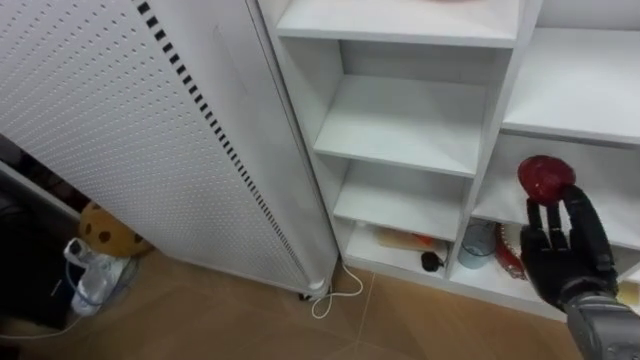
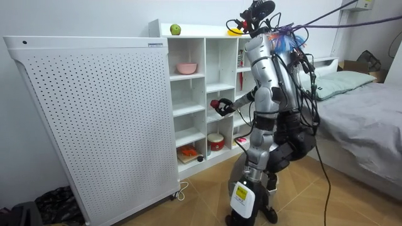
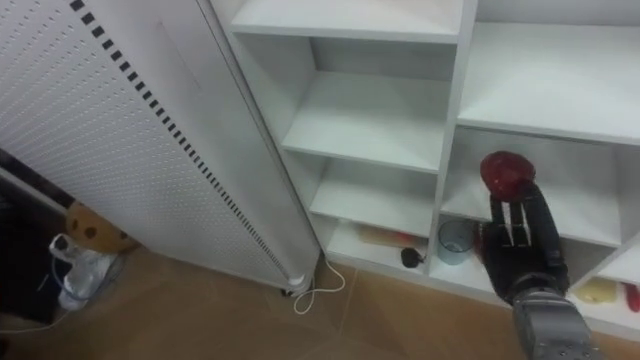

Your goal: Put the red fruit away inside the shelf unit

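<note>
- Well, in the left eye view the right hand [image 1: 565, 262] comes up from the lower right corner, its back to the camera. Its fingers point upward and grip a red apple [image 1: 545, 177] at their tips.
- The apple is at the right of the frame, in front of the right-hand column of the white shelf unit [image 1: 405, 125] and level with a shelf there (I cannot tell whether it touches the board).
- On the bottom shelf, lower centre-right, are a wooden board [image 1: 400, 239] and a small black object [image 1: 432, 262]. A blue cup [image 1: 477, 243] stands just left of the hand.
- A white perforated panel [image 1: 120, 140] takes the upper left. At its foot a white cable [image 1: 335, 293] loops on the wood floor, and a yellow spotted toy [image 1: 105, 230] sits at lower left.
- In the room view the robot stands upright, right of centre, facing the shelf unit. Its arm reaches to mid-frame with the apple held before a middle compartment.
- A green apple [image 2: 175, 29] rests on top of the unit, upper centre, and a pink bowl [image 2: 186, 68] sits in a compartment below it. A red-and-white drum [image 2: 215, 141] stands low down, and a bed [image 2: 364, 107] is at the right edge.
- The right eye view gives the same scene, with the apple right of centre above the fingers. A yellow item [image 3: 600, 290] lies on the lowest shelf at lower right.
</note>
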{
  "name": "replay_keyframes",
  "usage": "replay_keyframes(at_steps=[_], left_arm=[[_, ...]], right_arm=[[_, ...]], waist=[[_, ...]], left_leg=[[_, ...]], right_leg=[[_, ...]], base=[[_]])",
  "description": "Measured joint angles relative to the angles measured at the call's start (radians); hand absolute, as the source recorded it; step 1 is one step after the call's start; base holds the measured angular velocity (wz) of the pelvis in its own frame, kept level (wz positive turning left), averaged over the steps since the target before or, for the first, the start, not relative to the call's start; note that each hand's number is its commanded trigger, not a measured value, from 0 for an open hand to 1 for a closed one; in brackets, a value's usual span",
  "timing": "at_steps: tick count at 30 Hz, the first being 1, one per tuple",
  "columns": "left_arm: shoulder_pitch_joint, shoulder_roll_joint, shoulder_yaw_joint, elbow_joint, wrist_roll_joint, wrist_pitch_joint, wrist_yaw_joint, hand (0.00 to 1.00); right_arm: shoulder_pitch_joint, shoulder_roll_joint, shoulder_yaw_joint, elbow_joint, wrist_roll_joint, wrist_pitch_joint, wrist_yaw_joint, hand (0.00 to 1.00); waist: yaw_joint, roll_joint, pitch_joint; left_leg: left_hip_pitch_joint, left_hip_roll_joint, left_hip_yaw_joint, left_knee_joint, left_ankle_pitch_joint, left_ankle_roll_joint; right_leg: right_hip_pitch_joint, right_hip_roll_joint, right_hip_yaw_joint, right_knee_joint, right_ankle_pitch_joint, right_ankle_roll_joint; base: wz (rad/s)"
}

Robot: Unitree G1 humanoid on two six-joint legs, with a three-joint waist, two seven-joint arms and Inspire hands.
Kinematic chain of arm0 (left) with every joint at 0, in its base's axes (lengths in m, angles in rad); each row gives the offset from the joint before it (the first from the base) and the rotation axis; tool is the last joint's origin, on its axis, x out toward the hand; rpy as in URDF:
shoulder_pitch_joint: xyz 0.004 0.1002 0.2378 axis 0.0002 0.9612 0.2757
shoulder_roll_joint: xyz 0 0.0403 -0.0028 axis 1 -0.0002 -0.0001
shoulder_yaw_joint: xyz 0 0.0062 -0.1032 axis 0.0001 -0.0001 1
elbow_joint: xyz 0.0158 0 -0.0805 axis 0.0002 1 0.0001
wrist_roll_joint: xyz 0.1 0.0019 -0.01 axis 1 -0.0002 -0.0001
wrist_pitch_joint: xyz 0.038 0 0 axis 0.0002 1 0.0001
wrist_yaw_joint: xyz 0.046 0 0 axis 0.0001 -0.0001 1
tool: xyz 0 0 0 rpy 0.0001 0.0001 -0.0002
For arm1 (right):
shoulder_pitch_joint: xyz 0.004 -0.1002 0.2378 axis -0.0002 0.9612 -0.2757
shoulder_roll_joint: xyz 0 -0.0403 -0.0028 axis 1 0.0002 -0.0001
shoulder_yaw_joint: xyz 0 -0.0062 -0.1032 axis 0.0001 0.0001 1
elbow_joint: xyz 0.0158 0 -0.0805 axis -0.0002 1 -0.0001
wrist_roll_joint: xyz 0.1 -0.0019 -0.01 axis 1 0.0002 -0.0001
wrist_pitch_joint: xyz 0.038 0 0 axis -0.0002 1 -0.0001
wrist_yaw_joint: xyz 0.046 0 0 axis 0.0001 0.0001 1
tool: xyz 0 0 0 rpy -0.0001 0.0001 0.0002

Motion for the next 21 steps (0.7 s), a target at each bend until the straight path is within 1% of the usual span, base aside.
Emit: replay_keyframes(at_steps=[2, 3, 4, 6, 8, 10, 11, 12, 15, 16, 19, 21], left_arm=[[0.001, 0.0, 0.001, -0.002, 0.0, 0.0, 0.001, 0.0], [0.008, 0.0, 0.001, -0.012, 0.001, 0.001, 0.003, 0.0], [0.012, 0.0, 0.001, -0.017, 0.001, 0.001, 0.003, 0.0], [0.036, 0.001, 0.001, -0.049, 0.001, 0.001, 0.012, 0.0], [0.042, 0.001, 0.001, -0.059, 0.014, 0.002, 0.016, 0.0], [0.057, -0.001, 0.001, -0.069, 0.024, 0.002, 0.019, 0.0], [0.066, -0.001, 0.001, -0.074, 0.032, 0.002, 0.02, 0.0], [0.072, -0.001, 0.004, -0.074, 0.041, 0.001, 0.024, 0.0], [0.077, 0.0, 0.005, -0.075, 0.044, 0.002, 0.025, 0.0], [0.085, -0.002, 0.003, -0.077, 0.044, 0.002, 0.024, 0.0], [0.1, -0.002, 0.003, -0.08, 0.061, 0.003, 0.022, 0.0], [0.101, -0.003, 0.001, -0.08, 0.072, 0.003, 0.022, 0.0]], right_arm=[[-0.005, -0.015, -0.001, 0.001, -0.004, 0.001, 0.0, 1.0], [-0.007, -0.022, -0.002, 0.001, -0.009, 0.0, -0.001, 0.38], [-0.007, -0.025, -0.002, 0.001, -0.011, 0.0, -0.003, 0.0], [-0.016, -0.028, -0.002, -0.001, -0.022, -0.005, -0.019, 0.0], [-0.025, -0.033, -0.01, -0.001, -0.022, -0.012, -0.035, 0.0], [-0.05, -0.035, -0.011, -0.001, -0.025, -0.017, -0.056, 0.0], [-0.066, -0.036, -0.011, -0.001, -0.025, -0.028, -0.063, 0.0], [-0.076, -0.039, -0.016, -0.001, -0.025, -0.031, -0.069, 0.0], [-0.084, -0.05, -0.047, -0.001, -0.025, -0.037, -0.094, 0.0], [-0.087, -0.053, -0.049, -0.001, -0.026, -0.049, -0.102, 0.0], [-0.089, -0.058, -0.049, -0.003, -0.027, -0.068, -0.125, 0.0], [-0.092, -0.063, -0.05, -0.003, -0.026, -0.068, -0.144, 0.0]], waist=[[-0.001, 0.001, -0.0004], [-0.004, 0.001, -0.0004], [-0.006, 0.001, -0.0005], [-0.012, 0.002, -0.0015], [-0.011, 0.003, -0.0021], [-0.009, 0.003, -0.0023], [-0.008, 0.005, -0.003], [-0.011, 0.007, -0.0047], [-0.01, 0.007, -0.005], [-0.01, 0.008, -0.0051], [-0.01, 0.008, -0.0055], [-0.01, 0.009, -0.0058]], left_leg=[[-0.005, 0.002, 0.0, 0.013, -0.006, 0.005], [-0.007, 0.002, -0.001, 0.022, -0.011, 0.008], [-0.008, 0.002, 0.0, 0.029, -0.015, 0.01], [-0.012, 0.002, 0.001, 0.049, -0.028, 0.015], [-0.015, 0.001, 0.003, 0.062, -0.034, 0.02], [-0.018, 0.003, 0.017, 0.07, -0.04, 0.025], [-0.019, 0.003, 0.025, 0.078, -0.045, 0.029], [-0.02, 0.002, 0.025, 0.083, -0.048, 0.03], [-0.023, 0.004, 0.024, 0.09, -0.049, 0.032], [-0.023, 0.005, 0.025, 0.096, -0.052, 0.034], [-0.023, 0.008, 0.026, 0.111, -0.062, 0.036], [-0.023, 0.008, 0.026, 0.111, -0.061, 0.036]], right_leg=[[0.0, 0.001, 0.0, 0.004, -0.001, 0.002], [0.0, 0.0, 0.0, 0.008, -0.002, 0.004], [0.0, 0.0, 0.001, 0.013, -0.003, 0.006], [-0.001, 0.0, 0.004, 0.024, -0.007, 0.012], [-0.004, -0.001, 0.009, 0.034, -0.012, 0.017], [-0.015, 0.001, 0.025, 0.042, -0.012, 0.02], [-0.021, -0.002, 0.031, 0.052, -0.013, 0.022], [-0.019, -0.003, 0.03, 0.054, -0.015, 0.024], [-0.017, -0.002, 0.03, 0.056, -0.016, 0.027], [-0.016, -0.002, 0.031, 0.059, -0.017, 0.028], [-0.015, -0.001, 0.034, 0.068, -0.021, 0.031], [-0.015, -0.001, 0.034, 0.067, -0.021, 0.031]], base=[[-0.04], [-0.03], [-0.04], [-0.05], [-0.03], [-0.12], [-0.09], [-0.05], [0.03], [0.0], [-0.03], [-0.02]])
